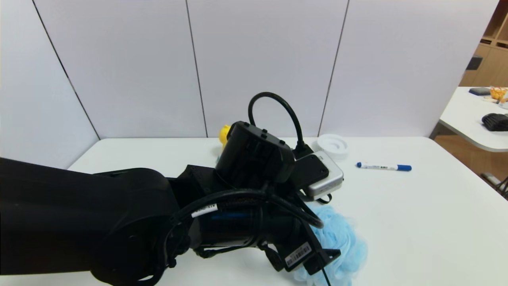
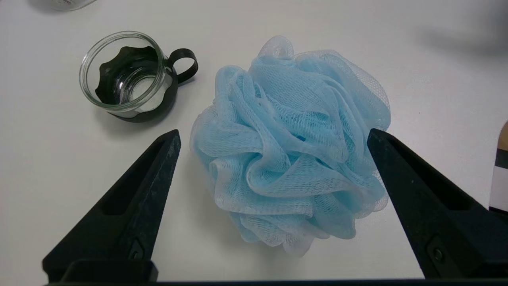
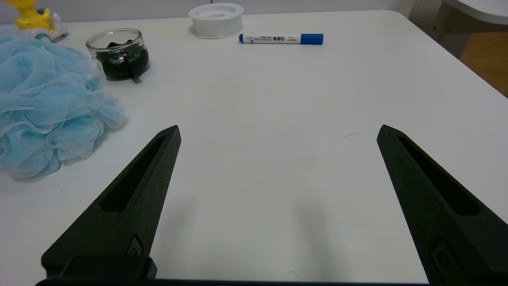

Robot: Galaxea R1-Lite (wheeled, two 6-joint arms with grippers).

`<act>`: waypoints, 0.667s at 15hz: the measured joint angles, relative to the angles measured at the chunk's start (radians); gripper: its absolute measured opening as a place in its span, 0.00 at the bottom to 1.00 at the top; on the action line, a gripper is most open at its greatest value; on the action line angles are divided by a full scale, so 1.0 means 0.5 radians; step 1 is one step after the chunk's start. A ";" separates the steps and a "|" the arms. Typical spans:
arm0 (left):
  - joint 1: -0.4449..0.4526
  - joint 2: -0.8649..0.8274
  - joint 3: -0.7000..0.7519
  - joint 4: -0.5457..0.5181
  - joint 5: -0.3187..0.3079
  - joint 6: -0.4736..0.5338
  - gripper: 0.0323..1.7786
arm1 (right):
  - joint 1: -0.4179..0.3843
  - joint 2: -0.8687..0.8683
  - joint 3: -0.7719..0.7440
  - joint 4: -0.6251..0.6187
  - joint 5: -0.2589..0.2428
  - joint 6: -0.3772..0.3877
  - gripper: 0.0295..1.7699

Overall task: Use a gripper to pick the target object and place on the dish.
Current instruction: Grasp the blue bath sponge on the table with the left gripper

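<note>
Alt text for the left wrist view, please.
The open left pincer hovers over a ruffled light blue mesh pouf lying on a white table, not gripped. Beside the pouf stands a glass cup with a black handle.

Taking the white ring-shaped disc as our landmark, we see a blue-capped marker lying to its right, nearer us. The glass cup stands left of the disc and nearer us; the yellow duck toy sits farther left of it.
</note>
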State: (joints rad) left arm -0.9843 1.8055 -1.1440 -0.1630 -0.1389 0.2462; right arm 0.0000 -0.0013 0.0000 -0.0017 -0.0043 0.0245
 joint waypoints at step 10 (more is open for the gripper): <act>-0.045 0.321 0.024 -0.252 -0.003 -0.203 0.95 | 0.000 0.000 0.000 0.002 0.000 0.000 0.97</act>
State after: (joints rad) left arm -1.0068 1.9662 -1.1319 -0.2891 -0.1404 0.1447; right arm 0.0000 -0.0013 0.0000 -0.0009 -0.0043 0.0245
